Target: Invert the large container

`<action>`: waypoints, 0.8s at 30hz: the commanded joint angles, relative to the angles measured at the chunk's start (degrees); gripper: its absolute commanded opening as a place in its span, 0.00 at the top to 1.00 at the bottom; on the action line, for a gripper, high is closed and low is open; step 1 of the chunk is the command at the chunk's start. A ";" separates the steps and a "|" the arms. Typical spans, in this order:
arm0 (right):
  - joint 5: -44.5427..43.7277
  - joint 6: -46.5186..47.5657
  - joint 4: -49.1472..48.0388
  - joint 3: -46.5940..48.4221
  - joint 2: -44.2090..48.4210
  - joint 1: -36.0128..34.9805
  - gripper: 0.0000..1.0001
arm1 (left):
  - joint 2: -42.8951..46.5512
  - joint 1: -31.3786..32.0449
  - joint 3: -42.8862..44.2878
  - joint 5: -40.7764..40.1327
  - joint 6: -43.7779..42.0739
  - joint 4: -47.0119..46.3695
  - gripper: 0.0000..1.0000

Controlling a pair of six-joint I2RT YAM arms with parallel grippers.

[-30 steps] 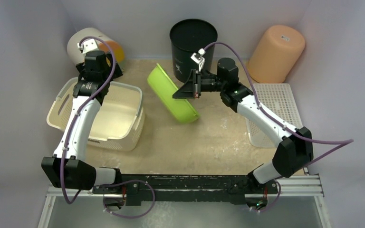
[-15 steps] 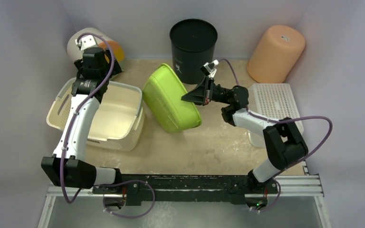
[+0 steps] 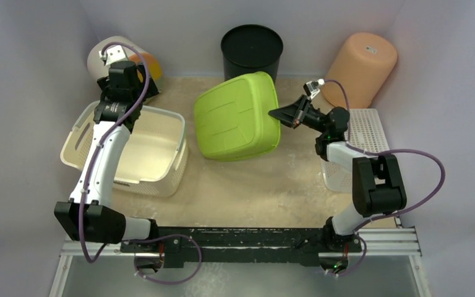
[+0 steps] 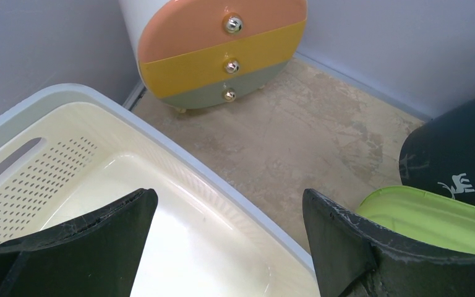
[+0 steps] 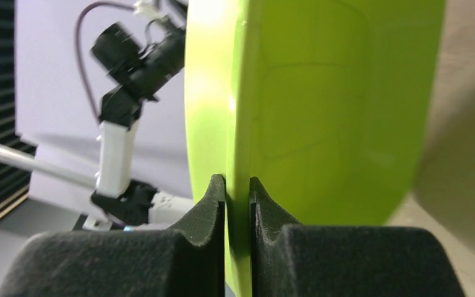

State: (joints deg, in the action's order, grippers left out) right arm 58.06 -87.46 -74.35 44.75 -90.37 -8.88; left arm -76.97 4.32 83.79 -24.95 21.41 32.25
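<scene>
Overhead, the cream large container (image 3: pixel 176 164) sits open side up, floor bare; right of it, my right gripper (image 3: pixel 274 114) holds a glossy lime-green tub (image 3: pixel 238 117) base-up. Left wrist: my left gripper (image 4: pixel 226 204) gapes above the container's rounded rim. Right wrist: my right gripper pinches the tub's thin edge.

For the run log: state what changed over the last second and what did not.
The right gripper, shut on the rim of the lime-green rectangular plastic tub, drew to the right and rolled the tub from standing on edge to bottom facing up. Unchanged: the left gripper, open over the cream-beige rectangular plastic basket, which stands upright where it was.
</scene>
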 commanded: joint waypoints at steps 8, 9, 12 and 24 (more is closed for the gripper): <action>2.52 54.31 64.73 4.17 -8.63 3.91 0.85 | -1.80 0.25 2.54 -0.37 -0.50 -2.53 0.11; 1.21 56.99 67.93 4.89 -9.07 4.14 0.85 | -1.90 0.25 2.52 -0.41 -0.49 -2.75 0.11; -1.64 61.61 72.35 5.01 -10.13 5.25 0.86 | -2.24 0.25 2.22 -0.28 -0.33 -2.99 0.11; -15.66 73.34 85.72 11.30 -9.30 6.24 0.77 | -3.48 0.25 2.21 0.16 -0.31 -3.76 0.11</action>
State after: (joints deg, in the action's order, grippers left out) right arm 48.88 -21.37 3.81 51.09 -103.42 -2.76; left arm -80.12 4.32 83.83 -24.80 21.43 30.94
